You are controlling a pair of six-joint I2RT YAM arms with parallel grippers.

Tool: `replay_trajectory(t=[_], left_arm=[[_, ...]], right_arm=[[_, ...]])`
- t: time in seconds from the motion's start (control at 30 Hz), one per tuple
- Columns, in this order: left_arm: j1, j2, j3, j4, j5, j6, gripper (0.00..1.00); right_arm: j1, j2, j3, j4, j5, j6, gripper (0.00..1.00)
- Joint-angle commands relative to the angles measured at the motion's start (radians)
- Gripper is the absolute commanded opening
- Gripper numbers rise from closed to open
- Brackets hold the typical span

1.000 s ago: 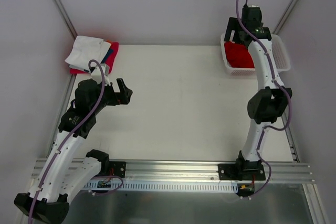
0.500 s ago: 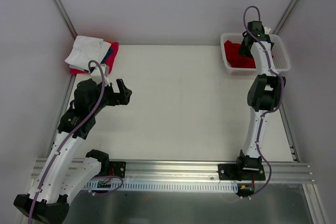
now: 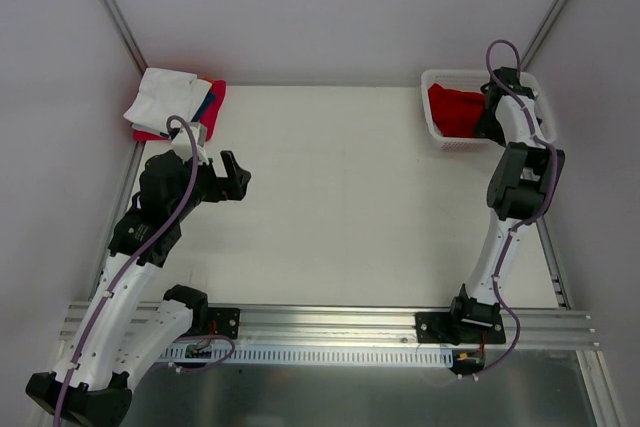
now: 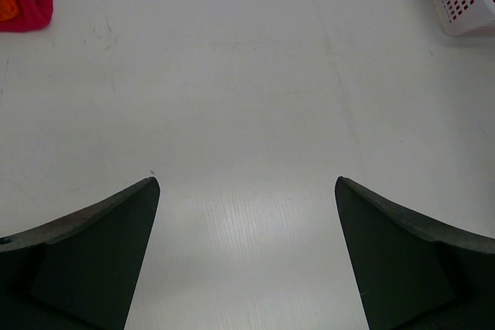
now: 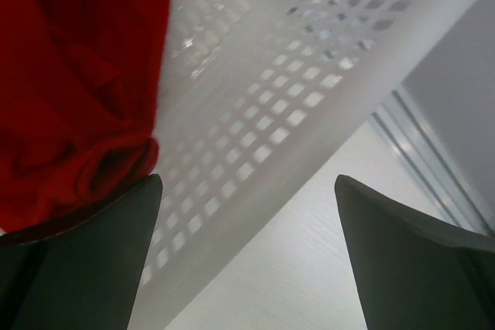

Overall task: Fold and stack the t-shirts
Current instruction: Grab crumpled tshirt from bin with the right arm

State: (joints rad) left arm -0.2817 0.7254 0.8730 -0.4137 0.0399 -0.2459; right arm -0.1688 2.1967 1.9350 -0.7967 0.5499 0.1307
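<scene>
— Where was the red t-shirt [image 3: 455, 109]?
— Crumpled in the basket's [image 3: 445, 143] left half. My right fingers [image 5: 247, 183], spread and empty, hung in its right half; my left fingers [image 4: 247, 183], also apart, sat far from the basket.

txt/labels/nos.: we read none in any view.
red t-shirt [image 3: 455, 110]: plain cloth, no print we can make out.
folded t-shirts [image 3: 165, 97]: plain colours, no logo or tag legible to us.
basket [image 3: 450, 140]: bare white mesh, no mark we can read.
front rail [image 3: 330, 319]: small fittings by the arm bases, too small for us to read.
</scene>
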Motion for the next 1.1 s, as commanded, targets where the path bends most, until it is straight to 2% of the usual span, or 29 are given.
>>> replay_trajectory(t=[0.0, 0.17, 0.37, 0.77, 1.07], left_arm=[[-0.004, -0.012, 0.032, -0.004, -0.005, 0.011, 0.99], [-0.002, -0.011, 0.032, -0.005, -0.008, 0.016, 0.99], [-0.002, -0.018, 0.031, -0.004, -0.017, 0.022, 0.99], [-0.004, -0.023, 0.027, -0.005, -0.014, 0.023, 0.99], [-0.002, -0.02, 0.023, -0.004, -0.011, 0.022, 0.99]], right_arm=[[0.055, -0.08, 0.004, -0.007, -0.191, -0.005, 0.99], [0.133, -0.084, 0.131, -0.044, -0.251, -0.036, 0.99], [0.189, -0.126, 0.214, -0.094, -0.226, -0.051, 1.0], [0.189, -0.124, 0.19, -0.099, -0.188, -0.103, 1.0], [0.111, -0.051, 0.179, 0.002, -0.312, -0.121, 0.99]])
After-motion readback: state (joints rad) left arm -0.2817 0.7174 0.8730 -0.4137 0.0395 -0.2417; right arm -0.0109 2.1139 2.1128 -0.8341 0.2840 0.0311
